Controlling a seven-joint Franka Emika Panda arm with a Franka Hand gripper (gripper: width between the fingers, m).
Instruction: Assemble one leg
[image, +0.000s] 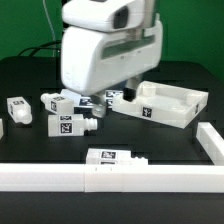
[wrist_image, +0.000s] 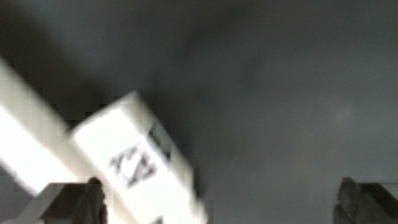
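In the wrist view a white leg (wrist_image: 132, 158) with a black-and-white tag lies slantwise on the dark table. It sits just inside one dark fingertip (wrist_image: 71, 204). The other fingertip (wrist_image: 370, 203) stands far from it, with bare table between. My gripper (wrist_image: 221, 206) is open and holds nothing. In the exterior view the arm's white body (image: 105, 50) hangs low over the table. Several legs lie below it: one leg (image: 17, 109) at the exterior view's left, one (image: 68, 125) further forward, one (image: 62, 100) by the arm, and one (image: 112, 157) near the front rail.
The large white panel (image: 165, 103) lies at the exterior view's right, behind the arm. A white rail (image: 60, 178) runs along the front and a second rail (image: 213, 148) runs up the right side. A white strip (wrist_image: 25, 128) crosses the wrist view beside the leg.
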